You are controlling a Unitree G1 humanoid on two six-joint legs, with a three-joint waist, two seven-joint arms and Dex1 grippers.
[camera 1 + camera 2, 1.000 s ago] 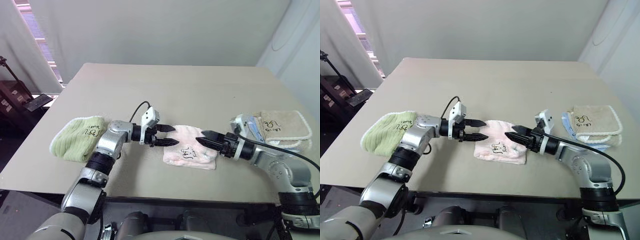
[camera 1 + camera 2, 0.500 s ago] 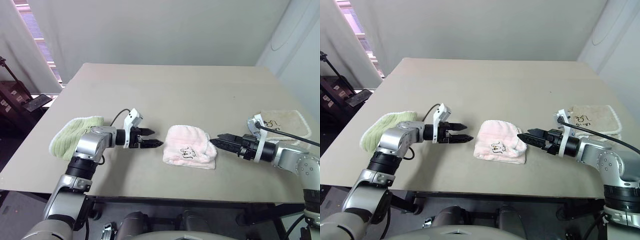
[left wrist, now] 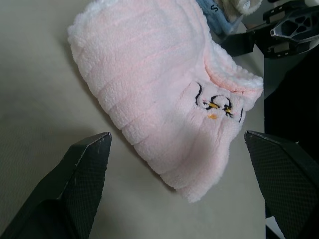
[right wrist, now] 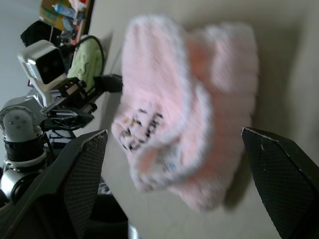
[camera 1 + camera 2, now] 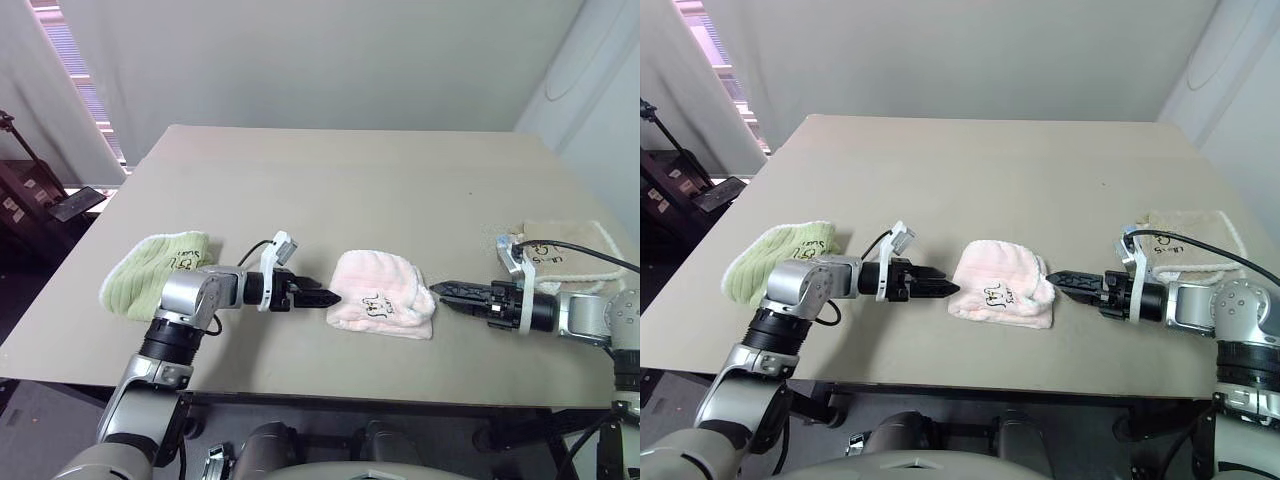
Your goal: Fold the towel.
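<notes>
Jaws wide; towel (image 5: pixel 382 295) folded, underside hidden.

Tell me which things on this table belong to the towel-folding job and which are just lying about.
Belongs to the job:
- pink towel, folded into a bundle at the table's middle
- left gripper, open, beside it
- right gripper, open, on its other side

Just lying about:
- lime-green towel, near the table's left edge
- beige towel, near the right edge
- table

The towel (image 5: pixel 381 295) lies on the table (image 5: pixel 360 190) between the left gripper (image 5: pixel 322 297) and right gripper (image 5: pixel 448 292), two other towels (image 5: pixel 155 274) (image 5: pixel 570 246) at either side
</notes>
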